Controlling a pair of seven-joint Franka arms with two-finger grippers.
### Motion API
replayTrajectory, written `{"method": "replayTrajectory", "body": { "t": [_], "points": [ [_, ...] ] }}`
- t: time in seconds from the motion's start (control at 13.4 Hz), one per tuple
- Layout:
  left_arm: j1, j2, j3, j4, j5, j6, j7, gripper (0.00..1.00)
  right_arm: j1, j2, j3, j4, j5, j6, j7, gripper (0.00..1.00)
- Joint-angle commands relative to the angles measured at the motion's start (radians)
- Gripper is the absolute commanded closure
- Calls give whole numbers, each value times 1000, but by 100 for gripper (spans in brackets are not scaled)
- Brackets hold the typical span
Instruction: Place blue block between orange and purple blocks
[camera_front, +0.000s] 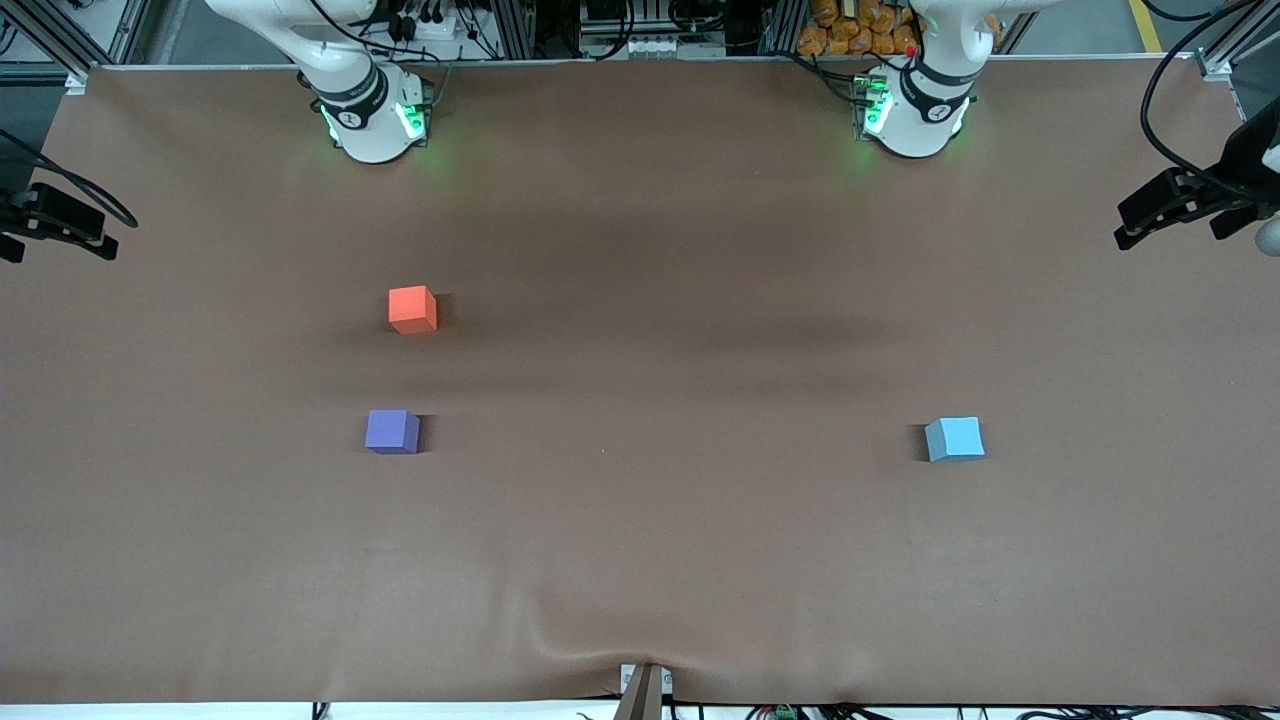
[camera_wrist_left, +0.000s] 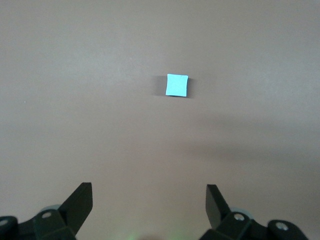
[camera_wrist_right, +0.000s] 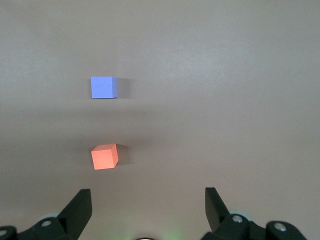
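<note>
The blue block (camera_front: 954, 439) sits on the brown table toward the left arm's end; it also shows in the left wrist view (camera_wrist_left: 177, 85). The orange block (camera_front: 412, 309) and the purple block (camera_front: 392, 431) sit toward the right arm's end, the purple one nearer the front camera with a gap between them. Both show in the right wrist view, orange (camera_wrist_right: 104, 156) and purple (camera_wrist_right: 103, 87). My left gripper (camera_wrist_left: 149, 200) is open and empty, high above the table. My right gripper (camera_wrist_right: 148, 200) is open and empty, also high. Both grippers show in the front view.
The arm bases (camera_front: 370, 115) (camera_front: 915, 110) stand along the table's top edge. My black grippers (camera_front: 1185, 205) (camera_front: 55, 215) hang over both ends of the table. A clamp (camera_front: 643, 690) and a wrinkle in the cover are at the near edge.
</note>
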Motion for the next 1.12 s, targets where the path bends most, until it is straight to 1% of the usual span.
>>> {"method": "replayTrajectory", "body": {
  "t": [0.0, 0.3, 0.52, 1.04],
  "points": [
    [4, 10, 3, 29, -21, -25, 15, 0, -2, -3, 0, 3, 0, 1, 12, 0],
    [4, 13, 3, 31, -20, -27, 18, 0, 0, -3, 0, 3, 0, 1, 12, 0],
    [2, 19, 3, 23, -24, -21, 61, 0, 3, -3, 0, 1, 0, -1, 12, 0],
    [1, 21, 2, 17, -24, -16, 65, 0, 3, -3, 0, 0, 0, -4, 12, 0]
  ]
}}
